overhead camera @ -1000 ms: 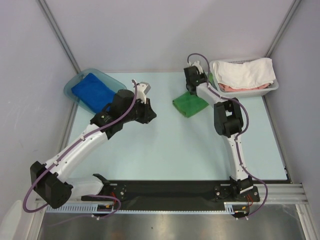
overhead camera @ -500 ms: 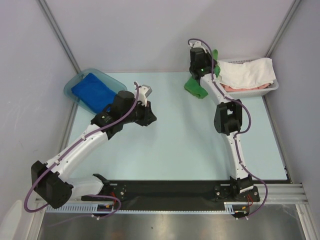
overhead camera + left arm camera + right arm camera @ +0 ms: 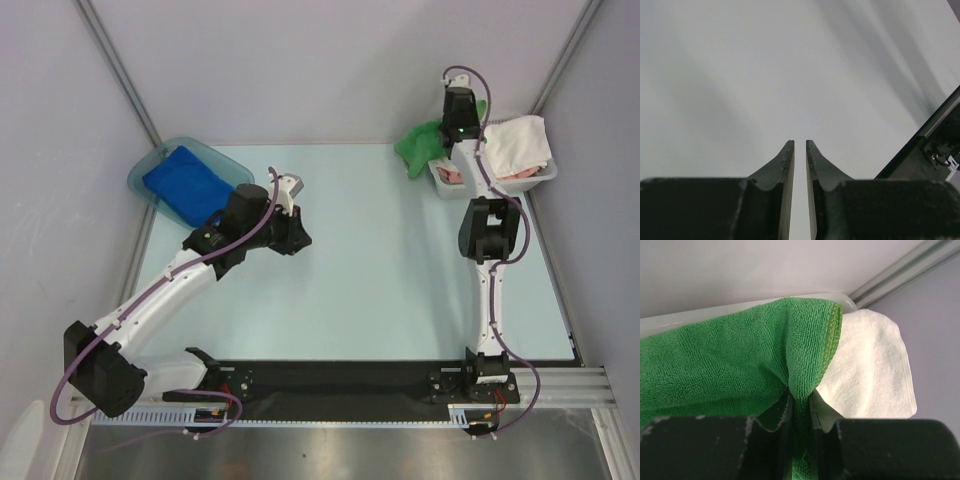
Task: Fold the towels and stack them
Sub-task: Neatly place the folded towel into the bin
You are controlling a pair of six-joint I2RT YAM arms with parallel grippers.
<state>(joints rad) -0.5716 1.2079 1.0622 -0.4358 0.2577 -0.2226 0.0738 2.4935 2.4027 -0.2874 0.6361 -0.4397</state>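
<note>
The left arm [image 3: 165, 285] bends at its near-left elbow and reaches inward, the left gripper [image 3: 800, 150] empty with its fingers a narrow slit apart, while the right arm [image 3: 490, 290] stretches far back, the right gripper [image 3: 800, 397] pinching a green towel [image 3: 740, 355].

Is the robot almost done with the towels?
Not yet. Done: the blue towel looks folded in the bin. In hand: the right gripper pinches the green towel, bunched in the air by the basket. Still to do: fold it and stack it; the basket already holds a stack, white on pink. No purple towel is in view. The left gripper is empty.
</note>
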